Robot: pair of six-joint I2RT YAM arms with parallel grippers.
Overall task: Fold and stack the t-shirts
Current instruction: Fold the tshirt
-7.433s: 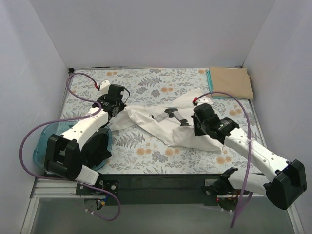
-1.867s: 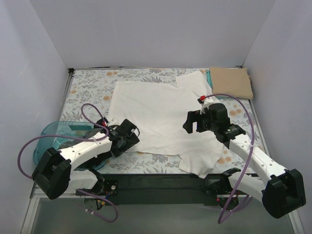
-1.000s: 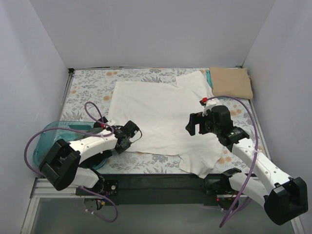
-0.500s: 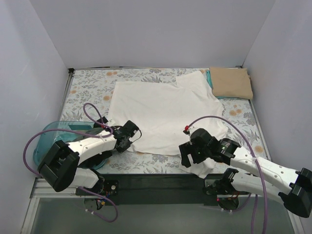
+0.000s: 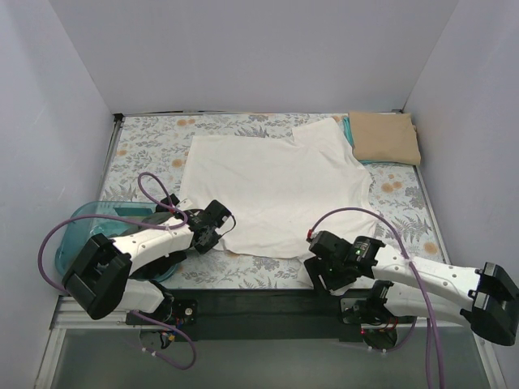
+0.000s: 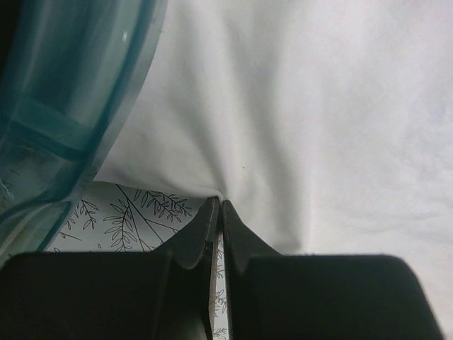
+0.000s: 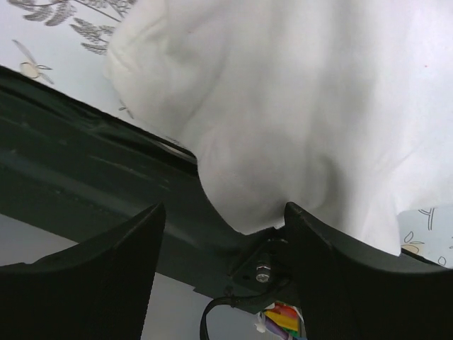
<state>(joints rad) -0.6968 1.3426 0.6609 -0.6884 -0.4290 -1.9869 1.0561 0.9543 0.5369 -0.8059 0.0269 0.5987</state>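
A large cream-white t-shirt (image 5: 272,182) lies spread flat on the floral cover, with one sleeve drooping over the table's front edge. My left gripper (image 5: 224,226) is shut on the shirt's near-left hem; in the left wrist view the tips (image 6: 218,204) pinch the cloth's (image 6: 297,106) edge. My right gripper (image 5: 323,275) hangs at the front edge, open. In the right wrist view the drooping white sleeve (image 7: 283,142) lies between the spread fingers (image 7: 106,273), ungripped. A folded tan t-shirt (image 5: 386,136) rests on a teal one (image 5: 349,130) at the back right.
A translucent teal basket (image 5: 77,235) stands at the near left, close beside my left arm; its wall (image 6: 64,106) fills the left of the left wrist view. The dark front rail (image 7: 85,177) runs under the sleeve. White walls enclose the table.
My left gripper has come down toward the front and closed anew on the hem. My right arm has swung from the shirt's right side down to the front edge over the drooping sleeve, and its jaws have opened.
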